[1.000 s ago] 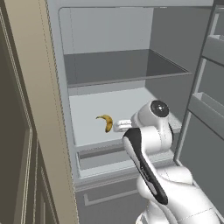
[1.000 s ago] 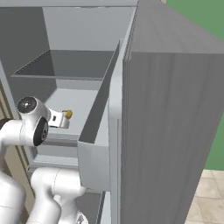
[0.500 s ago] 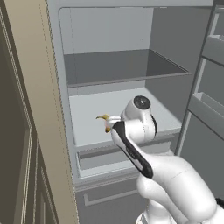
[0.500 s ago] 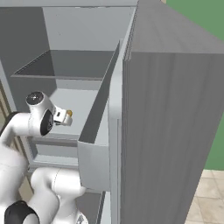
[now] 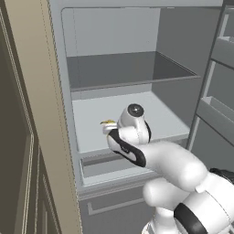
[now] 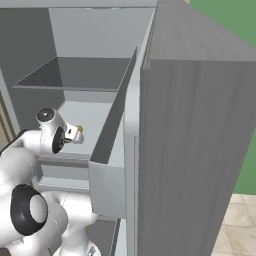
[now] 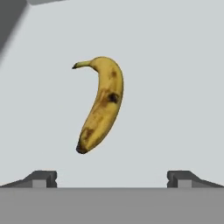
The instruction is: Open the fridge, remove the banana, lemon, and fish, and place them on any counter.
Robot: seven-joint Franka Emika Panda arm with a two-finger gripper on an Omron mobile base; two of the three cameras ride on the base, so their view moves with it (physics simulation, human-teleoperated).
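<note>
Jaws stand wide apart on the gripper [image 7: 112, 178], with nothing between them. Reading the hand view left to right: the left fingertip at 7 o'clock, the banana [image 7: 101, 103] lying free on the pale shelf toward 12 o'clock of the gap, clear of both tips, then the right fingertip at 5 o'clock. In the left base view the fridge [image 5: 137, 68] is open, and the banana's yellow end [image 5: 108, 122] peeks out at 9 o'clock of the wrist.
</note>
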